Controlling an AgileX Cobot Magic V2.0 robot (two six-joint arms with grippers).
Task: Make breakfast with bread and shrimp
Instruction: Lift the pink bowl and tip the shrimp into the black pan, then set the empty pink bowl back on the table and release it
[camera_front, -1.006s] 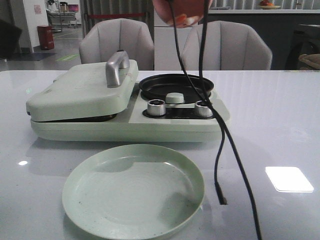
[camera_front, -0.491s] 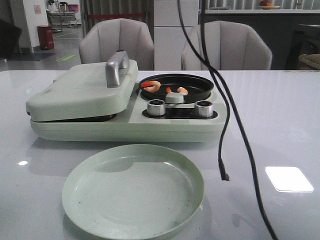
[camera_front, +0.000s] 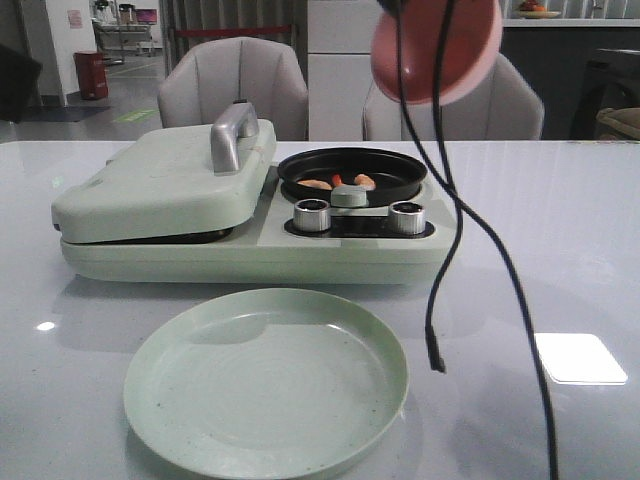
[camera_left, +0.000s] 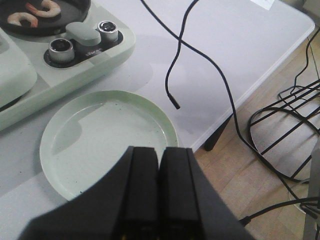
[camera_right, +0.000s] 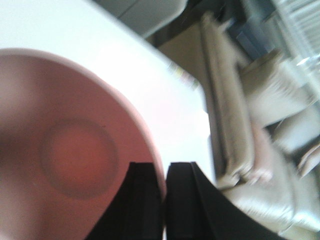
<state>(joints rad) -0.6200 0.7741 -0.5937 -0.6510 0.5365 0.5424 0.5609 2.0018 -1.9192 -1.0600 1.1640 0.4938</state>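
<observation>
Two curved orange-pink shrimp (camera_front: 330, 183) lying in the round black pan (camera_front: 352, 172) of the matte pale-green breakfast maker (camera_front: 250, 215), behind two ribbed metal knobs (camera_front: 312, 214). Hinged lid (camera_front: 165, 180) shut, chrome handle on top. Smooth round green plate (camera_front: 266, 380) just in front on the glossy white table (camera_front: 560, 250), bare. Left gripper (camera_left: 159, 165) clenched on nothing, black fingers pressed together. Right gripper (camera_right: 164, 175) pinching the rim of a tilted pink bowl (camera_front: 437, 48) (held high above the pan). Thin black cables (camera_front: 450, 250) dangling. No bread seen.
</observation>
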